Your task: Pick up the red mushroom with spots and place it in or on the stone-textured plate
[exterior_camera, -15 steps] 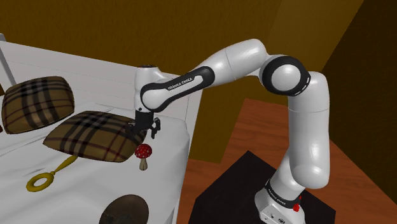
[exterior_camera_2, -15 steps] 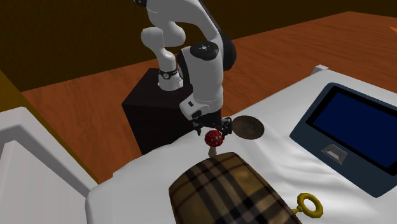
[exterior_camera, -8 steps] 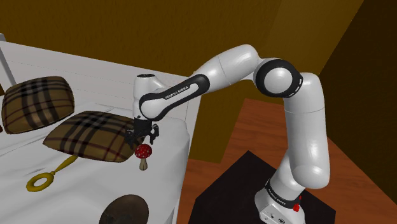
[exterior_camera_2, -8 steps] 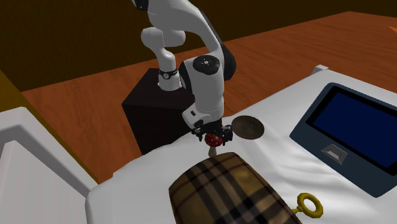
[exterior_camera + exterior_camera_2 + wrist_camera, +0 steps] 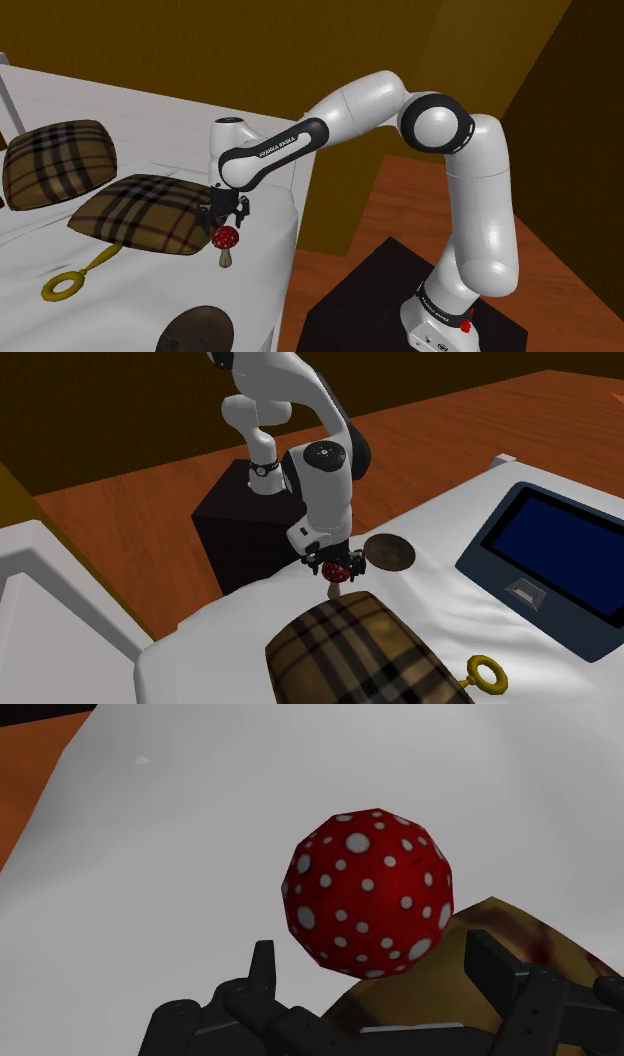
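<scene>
A red mushroom with white spots (image 5: 226, 238) stands upright on its pale stem on the white bed sheet, near the bed's edge. My black gripper (image 5: 224, 216) is straight above it, low over the cap. In the wrist view the spotted cap (image 5: 367, 892) sits between the two fingers (image 5: 262, 966), which stand apart and do not touch it: the gripper (image 5: 372, 949) is open. From the second exterior view the gripper (image 5: 335, 563) covers the top of the mushroom (image 5: 337, 574). The dark round stone-textured plate (image 5: 197, 330) (image 5: 389, 552) lies on the sheet a short way from the mushroom.
Two plaid pillows (image 5: 140, 212) (image 5: 58, 160) lie on the bed, the nearer one right beside the mushroom. A yellow ring-handled object (image 5: 63, 287) rests past it. A dark blue panel (image 5: 555, 562) lies farther along the bed. The bed edge drops to an orange floor.
Over the last second the gripper came down from above the mushroom to cap height. In the last half second nothing visibly moved.
</scene>
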{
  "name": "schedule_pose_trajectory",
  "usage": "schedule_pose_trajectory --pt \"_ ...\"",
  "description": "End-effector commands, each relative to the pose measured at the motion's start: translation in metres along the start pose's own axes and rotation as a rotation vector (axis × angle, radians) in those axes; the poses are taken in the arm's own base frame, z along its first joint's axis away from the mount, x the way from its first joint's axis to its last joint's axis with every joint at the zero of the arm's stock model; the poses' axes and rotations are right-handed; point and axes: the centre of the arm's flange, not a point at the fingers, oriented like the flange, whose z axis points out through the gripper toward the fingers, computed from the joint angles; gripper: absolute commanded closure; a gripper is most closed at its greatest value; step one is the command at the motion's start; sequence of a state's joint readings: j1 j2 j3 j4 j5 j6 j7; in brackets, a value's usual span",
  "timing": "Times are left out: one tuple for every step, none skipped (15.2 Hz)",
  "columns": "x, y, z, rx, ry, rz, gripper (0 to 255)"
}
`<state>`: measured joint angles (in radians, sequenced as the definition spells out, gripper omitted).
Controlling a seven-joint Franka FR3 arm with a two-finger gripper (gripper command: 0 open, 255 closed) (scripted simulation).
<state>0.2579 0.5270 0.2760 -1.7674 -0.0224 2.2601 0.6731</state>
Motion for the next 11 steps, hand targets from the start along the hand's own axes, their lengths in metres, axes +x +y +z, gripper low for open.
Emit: schedule_pose_trajectory --pt "0.0 0.0 0.0 0.0 0.0 0.0 255" --pt "0.0 0.0 0.0 0.0 0.0 0.0 255" --pt "-0.0001 -0.0003 0.0001 0.0 0.0 0.0 255" --pt "-0.0001 -0.0004 0.0004 0.0 0.0 0.0 255" --pt "0.0 -0.0003 0.0002 0.0 0.0 0.0 255" --pt "0.0001 -0.0005 0.0005 0.0 0.0 0.0 255" --pt "0.0005 -0.0007 0.0007 0.0 0.0 0.0 255" --pt "0.0006 -0.0005 0.0007 0.0 0.0 0.0 255" --pt "0.0005 -0.0003 0.0005 0.0 0.0 0.0 255" --pt "0.0 0.0 0.0001 0.0 0.0 0.0 255" --pt "-0.0005 -0.0005 -0.0052 0.0 0.0 0.0 255"
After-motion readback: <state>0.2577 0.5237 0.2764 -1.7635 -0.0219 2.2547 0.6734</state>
